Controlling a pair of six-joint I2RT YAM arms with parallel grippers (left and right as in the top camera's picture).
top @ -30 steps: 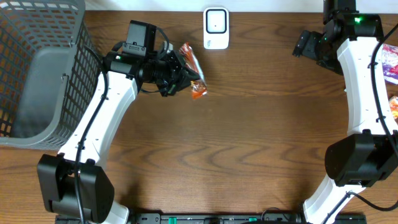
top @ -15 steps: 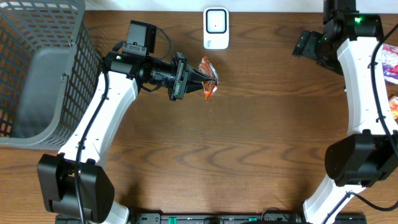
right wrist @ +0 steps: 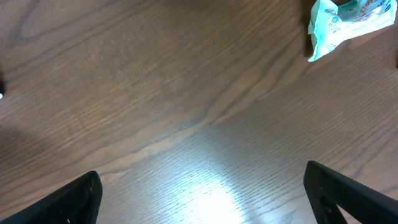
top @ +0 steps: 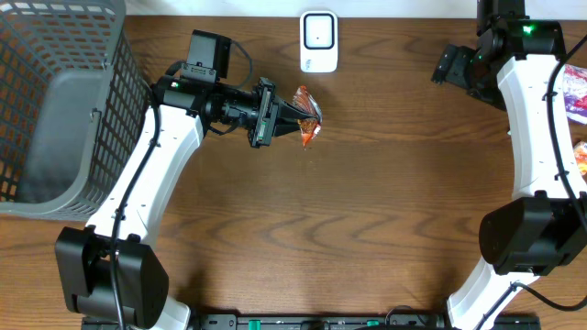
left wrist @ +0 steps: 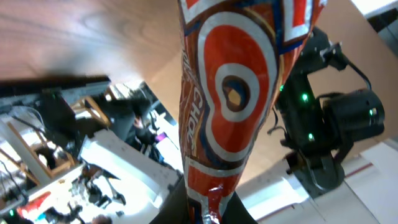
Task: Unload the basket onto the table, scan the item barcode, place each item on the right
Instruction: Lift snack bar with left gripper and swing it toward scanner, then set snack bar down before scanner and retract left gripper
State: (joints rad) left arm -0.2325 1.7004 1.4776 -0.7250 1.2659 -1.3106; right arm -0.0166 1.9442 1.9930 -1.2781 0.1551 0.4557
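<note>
The left gripper [top: 293, 117] was closed on a snack packet [top: 307, 114], which was held out just beyond the fingertips, above the table [top: 348, 220]. From overhead, only a small orange-red shape was seen there. In the left wrist view the packet filled the middle of the picture, and its white rings, blue edges and crinkled lower end were made out. A white scanner [top: 318, 41] was shown only by the overhead view, near the packet but apart from it, off to one side of the gripper's pointing line. A grey basket [top: 110, 82] stood behind the left arm.

The right gripper [top: 449, 66] was spread wide with nothing between its jaws, as seen plainly only in its wrist view. Ahead of it and to one side, a pale green packet [right wrist: 342, 25] lay on the wood.
</note>
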